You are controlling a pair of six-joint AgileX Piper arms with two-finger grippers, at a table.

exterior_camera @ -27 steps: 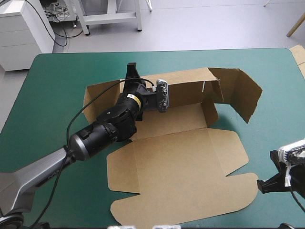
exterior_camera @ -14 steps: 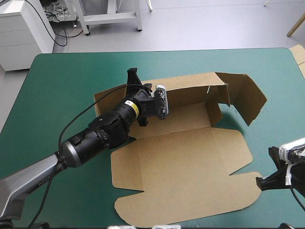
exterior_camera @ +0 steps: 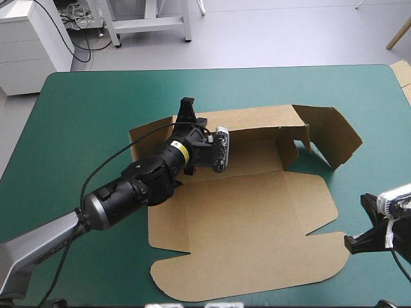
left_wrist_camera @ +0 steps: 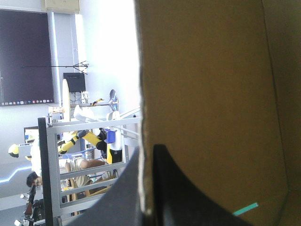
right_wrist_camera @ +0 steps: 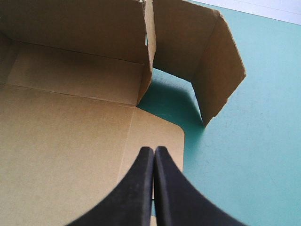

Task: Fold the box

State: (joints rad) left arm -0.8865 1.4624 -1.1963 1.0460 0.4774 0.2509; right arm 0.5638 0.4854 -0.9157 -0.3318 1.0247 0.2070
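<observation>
The brown box (exterior_camera: pixel 244 231) lies in the middle of the teal-green table with its wide lid panel flat toward the front. Its back wall (exterior_camera: pixel 257 122) stands raised, and a side flap (exterior_camera: pixel 331 135) angles up at the right end. My left gripper (exterior_camera: pixel 187 110) is at the back wall's left end, shut on its top edge. In the left wrist view the board (left_wrist_camera: pixel 211 94) runs between the black fingers of the left gripper (left_wrist_camera: pixel 149 148). My right gripper (exterior_camera: pixel 357 240) hovers off the box's front right corner. It is shut on nothing, and the right gripper (right_wrist_camera: pixel 154 149) points over the lid (right_wrist_camera: pixel 70 141).
Bare teal-green cover (exterior_camera: pixel 77 115) lies left of the box and along the far edge. A strip of pale board (exterior_camera: pixel 403 74) shows at the table's far right edge. Open cover (right_wrist_camera: pixel 254 141) lies right of the raised flap.
The left gripper has moved right and toward the front with the back wall, and the whole box has slid and turned slightly to the right. The right gripper has barely moved.
</observation>
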